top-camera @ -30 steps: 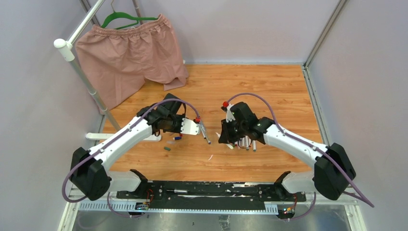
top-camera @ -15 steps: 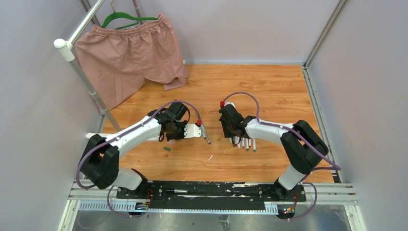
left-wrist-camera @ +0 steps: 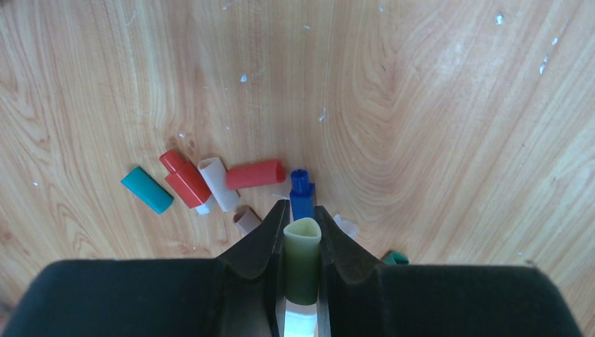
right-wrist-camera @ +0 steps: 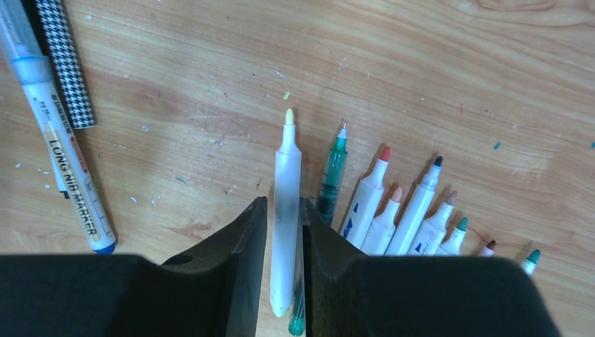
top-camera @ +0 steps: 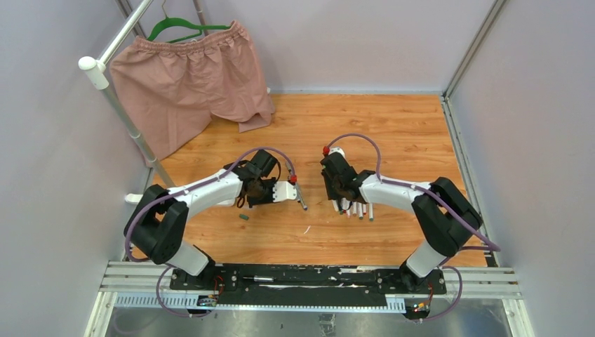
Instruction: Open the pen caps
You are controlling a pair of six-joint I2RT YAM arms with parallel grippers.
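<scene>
Wooden table (top-camera: 393, 126), both arms low near its middle. Left gripper (left-wrist-camera: 300, 210) is clamped on a pale green cap (left-wrist-camera: 302, 260), long axis along the fingers; the loose caps (left-wrist-camera: 210, 179) lie just ahead and to one side. Right gripper (right-wrist-camera: 283, 202) straddles an uncapped white pen (right-wrist-camera: 286, 175), nib pointing away, parallel to the row of open pens (right-wrist-camera: 400, 210) just beside it. Gripping or merely flanking: cannot tell. Likely next: release the cap.

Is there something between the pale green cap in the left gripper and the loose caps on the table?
Nothing visible. The left gripper is shut on the pale green cap, and the loose caps begin right past its fingertips: a blue cap directly ahead, a red cap just beside it.
</scene>
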